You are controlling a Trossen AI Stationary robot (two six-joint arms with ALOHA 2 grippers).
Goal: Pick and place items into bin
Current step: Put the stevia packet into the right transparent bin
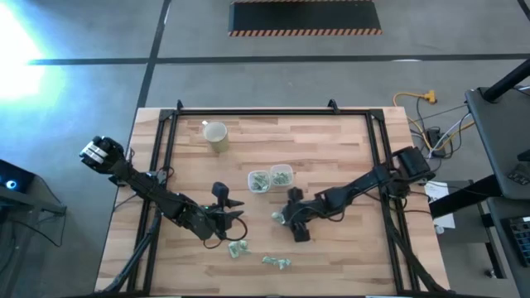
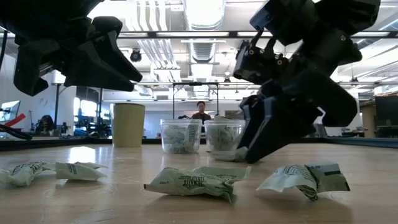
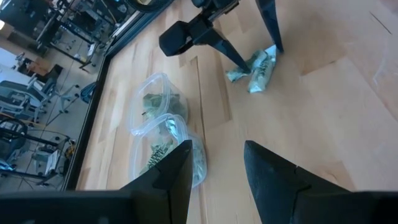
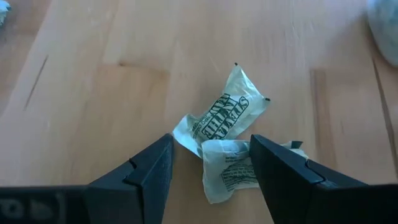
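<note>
Two pale green-and-white wrapped pieces (image 4: pixel 224 118) (image 4: pixel 227 177) lie flat on the wooden table, overlapping. My right gripper (image 4: pixel 211 168) stands open over them, one finger on each side; it also shows in the high view (image 1: pixel 282 218). My left gripper (image 3: pixel 217 168) hovers open above the table to the left, with nothing between its fingers, and points toward two clear bins (image 3: pixel 155 102) (image 3: pixel 171 149) that hold several pieces. More pieces (image 1: pixel 238 248) (image 1: pixel 277 262) lie loose near the table's near edge. My right gripper comes down at a slant from the table's right side, its fingers astride the two pieces. The nearer piece (image 4: pixel 239 177) reaches up to the inner side of one finger (image 4: pixel 273 171); I cannot tell whether they touch. Both pieces rest on the table.
A beige cup (image 1: pixel 216 136) stands upright at the far left of the table. The two bins (image 1: pixel 259 180) (image 1: pixel 281 175) sit side by side mid-table, just beyond the right gripper. A black frame (image 1: pixel 248 112) runs round the table's edges.
</note>
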